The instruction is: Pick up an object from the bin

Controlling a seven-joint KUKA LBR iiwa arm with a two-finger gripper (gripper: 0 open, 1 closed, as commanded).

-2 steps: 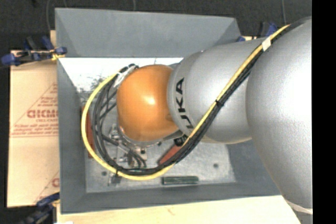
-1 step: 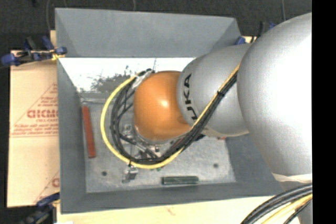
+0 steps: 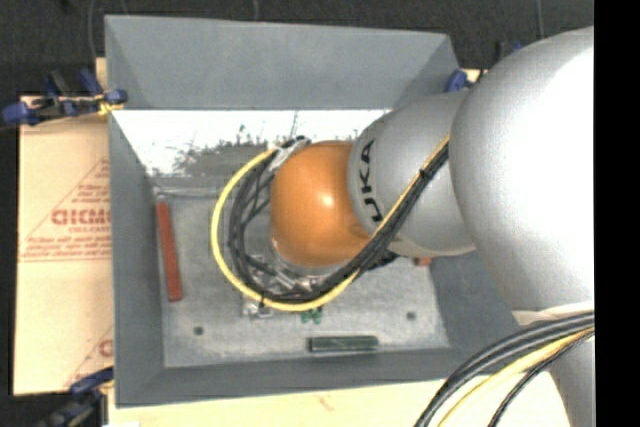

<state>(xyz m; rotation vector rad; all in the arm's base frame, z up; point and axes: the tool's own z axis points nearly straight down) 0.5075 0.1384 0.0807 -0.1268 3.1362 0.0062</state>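
Since the arm's orange cover (image 3: 312,205) hangs over the gripper (image 3: 266,297) at the middle of the bin (image 3: 280,65), whether it is spread or closed cannot be told, nor what lies beneath it. Nearest is a small green piece (image 3: 315,316), just beside the gripper. A dark bar (image 3: 343,344) lies by the front wall and a red-brown stick (image 3: 168,250) at the left. Both are judged stiff and light, best gripped across mid-length.
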